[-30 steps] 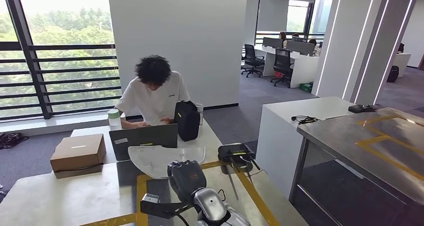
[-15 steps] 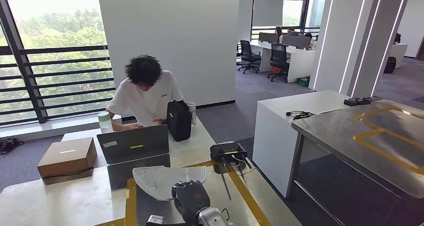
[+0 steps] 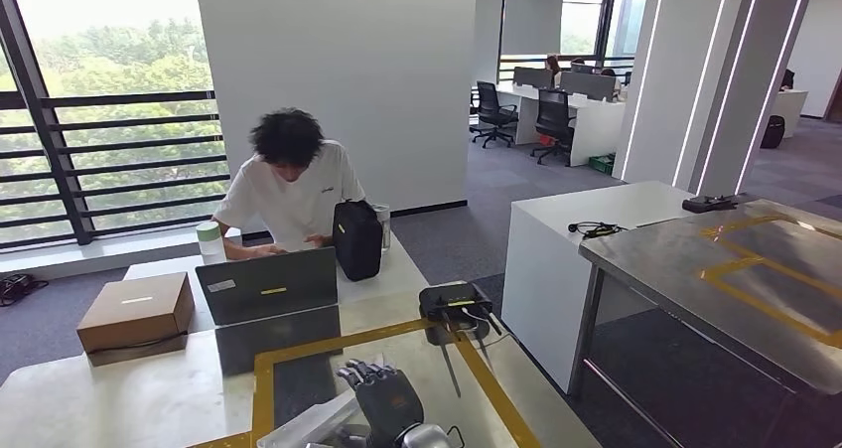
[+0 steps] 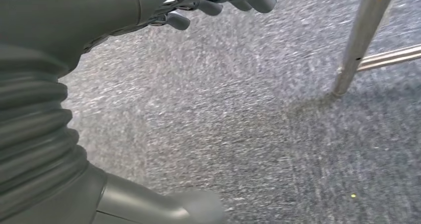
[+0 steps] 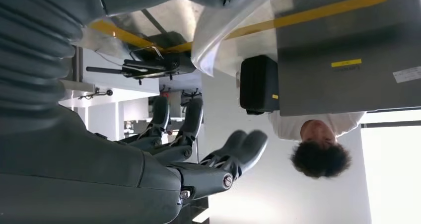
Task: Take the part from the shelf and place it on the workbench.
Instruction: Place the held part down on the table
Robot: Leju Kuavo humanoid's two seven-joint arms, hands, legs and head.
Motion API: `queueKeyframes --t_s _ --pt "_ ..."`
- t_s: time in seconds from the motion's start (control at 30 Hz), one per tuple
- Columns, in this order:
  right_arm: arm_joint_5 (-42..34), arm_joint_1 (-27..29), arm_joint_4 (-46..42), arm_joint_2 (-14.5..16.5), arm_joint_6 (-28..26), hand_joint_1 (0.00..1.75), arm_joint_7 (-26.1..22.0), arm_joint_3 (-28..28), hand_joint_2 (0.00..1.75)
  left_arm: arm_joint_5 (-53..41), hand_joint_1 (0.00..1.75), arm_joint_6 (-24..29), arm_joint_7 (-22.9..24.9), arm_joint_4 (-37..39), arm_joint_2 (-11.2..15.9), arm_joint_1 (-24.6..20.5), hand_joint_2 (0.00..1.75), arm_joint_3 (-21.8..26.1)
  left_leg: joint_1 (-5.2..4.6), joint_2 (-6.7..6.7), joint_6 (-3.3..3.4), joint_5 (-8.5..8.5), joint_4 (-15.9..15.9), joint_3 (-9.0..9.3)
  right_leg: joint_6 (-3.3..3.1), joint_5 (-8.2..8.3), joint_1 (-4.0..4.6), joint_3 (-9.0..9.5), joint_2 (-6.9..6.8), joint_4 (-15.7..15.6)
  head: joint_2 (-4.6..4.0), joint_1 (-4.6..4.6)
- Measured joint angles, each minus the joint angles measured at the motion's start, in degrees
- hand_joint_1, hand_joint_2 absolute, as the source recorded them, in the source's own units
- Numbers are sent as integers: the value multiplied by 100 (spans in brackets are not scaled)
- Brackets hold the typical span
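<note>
One thin white part (image 3: 310, 420) — light, probably smooth and a bit flexible — lies under the right hand (image 3: 385, 400), fingers spread; best gripped at its rim.

One person (image 3: 290, 185) sits at the near desk (image 3: 119, 398), which carries one open laptop (image 3: 268, 287), one cardboard box (image 3: 135, 313), one black bag (image 3: 356, 238), one green-lidded cup (image 3: 208, 240) and one black device with cables (image 3: 454, 301). Two office chairs (image 3: 493, 112) stand farther back.
</note>
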Motion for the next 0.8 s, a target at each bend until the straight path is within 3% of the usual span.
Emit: queueKeyframes --t_s 0.3,0.6,0.7,0.8 --pt "-2 6 -12 0 -79 0 -95 0 0 130 0 -114 132 -5 22 -68 0 -2 1 0 -1 1 0 1 0 1 2 1 -1 0 0 -2" --pt "-214 -94 -64 -50 -598 0 -286 -115 0 261 0 -36 306 -7 92 -69 0 2 1 0 -1 1 1 1 0 1 1 1 -1 0 0 0" --pt "-268 -158 -120 -97 -794 0 -340 -183 0 281 0 -2 341 -10 139 -65 0 9 -19 -2 73 -7 13 1 47 28 -27 21 -2 -42 0 -5" --pt "-310 -195 -198 -161 -969 0 -418 -261 0 282 0 6 369 -13 164 -69 0 12 47 23 158 118 -219 129 113 -50 -10 11 -1 39 0 -7"
